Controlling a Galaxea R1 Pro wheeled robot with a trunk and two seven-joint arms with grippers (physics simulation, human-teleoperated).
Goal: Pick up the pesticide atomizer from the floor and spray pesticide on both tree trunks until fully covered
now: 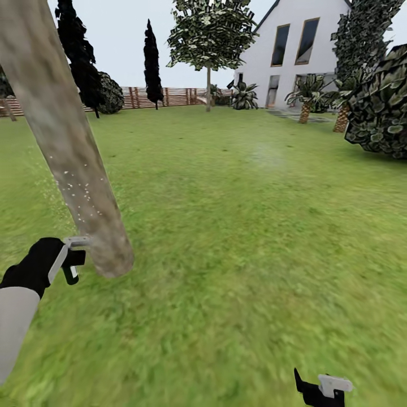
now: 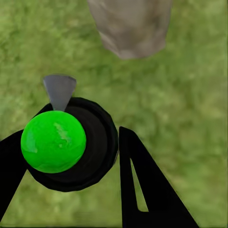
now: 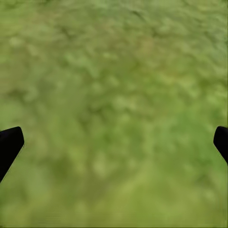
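Left end effector (image 2: 71,156) gripping unlabelled atomizer (image 2: 53,141), trunk (image 1: 68,147) beside

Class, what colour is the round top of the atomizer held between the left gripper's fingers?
Bright green, on a black body; the left wrist view shows it best.

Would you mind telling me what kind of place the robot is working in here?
It looks like a house's fenced garden: a wide green lawn, a reddish-brown slatted wooden fence at the far edge, a white house behind, and a thick leaning tree trunk close by.
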